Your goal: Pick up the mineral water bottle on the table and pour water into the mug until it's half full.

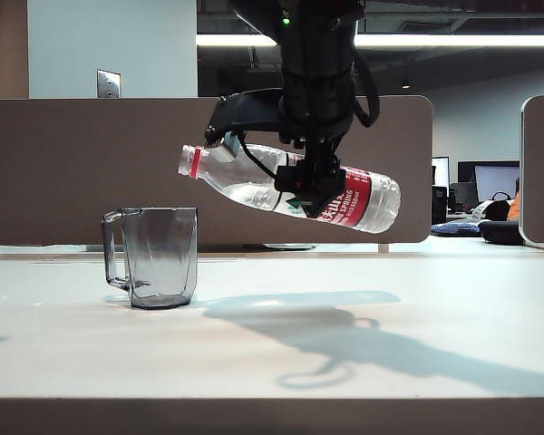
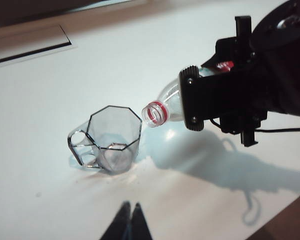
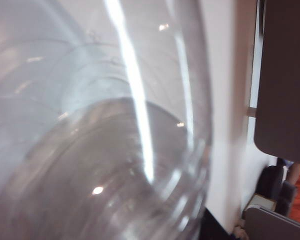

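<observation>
Above table [image 1: 453, 344], bottle [image 1: 254, 186] held nearly level, uncapped neck twd mug [image 1: 154, 256], mouth just beside rim, slightly higher. R gripper [image 1: 310, 192] clenched on bottle at label. Mug upright, handle away from bottle. L gripper [image 2: 130, 220] high nr mug, jaws together, holding nothing.

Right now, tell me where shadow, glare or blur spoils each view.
Exterior view: the bottle and arm cast a dark shadow on the table right of the mug. Left wrist view: the same shadow, sharp enough. Right wrist view: the bottle fills the frame, blurred, with a bright glare streak.
</observation>
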You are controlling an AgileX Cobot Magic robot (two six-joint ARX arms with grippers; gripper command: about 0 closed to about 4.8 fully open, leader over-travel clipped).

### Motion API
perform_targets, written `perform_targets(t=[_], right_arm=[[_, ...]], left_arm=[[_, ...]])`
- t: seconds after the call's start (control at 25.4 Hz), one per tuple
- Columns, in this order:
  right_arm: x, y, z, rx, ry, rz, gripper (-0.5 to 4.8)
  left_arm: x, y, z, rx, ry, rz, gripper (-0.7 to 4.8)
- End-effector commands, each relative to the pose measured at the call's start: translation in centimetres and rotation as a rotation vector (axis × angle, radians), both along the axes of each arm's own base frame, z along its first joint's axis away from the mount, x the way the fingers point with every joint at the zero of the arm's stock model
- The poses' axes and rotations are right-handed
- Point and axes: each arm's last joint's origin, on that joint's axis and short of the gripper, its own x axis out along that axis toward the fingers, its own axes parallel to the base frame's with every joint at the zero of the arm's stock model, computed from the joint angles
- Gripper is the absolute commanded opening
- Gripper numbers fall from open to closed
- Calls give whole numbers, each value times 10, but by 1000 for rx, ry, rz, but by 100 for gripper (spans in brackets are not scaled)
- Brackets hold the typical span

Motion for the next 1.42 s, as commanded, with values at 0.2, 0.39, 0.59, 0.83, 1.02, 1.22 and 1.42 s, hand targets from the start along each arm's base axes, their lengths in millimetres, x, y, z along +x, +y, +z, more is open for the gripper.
perform_targets(t=[0.2,0.39,0.59,0.83,1.02,1.22,1.42], right_arm=[[3,2,12,-8,-83,-11,323],[7,4,11,-4,-118,-10,323],[14,8,10,-15,-122,-26,323],[33,17,24,1,-146,-47,323],[36,12,23,-26,-114,-61,300],[33,12,21,-45,-91,-56,301],[32,11,19,-66,-72,-58,301]], left_arm=[[-2,1,1,-1,-3,0,-5],[-6,2,3,-5,-16,-1,-5],[-14,1,3,-6,-16,-27,-5],[-19,3,4,-8,-26,-27,-5],[-20,3,5,-7,-27,-33,-5],[-20,3,5,-8,-29,-33,-5],[-21,3,5,-8,-30,-33,-5]])
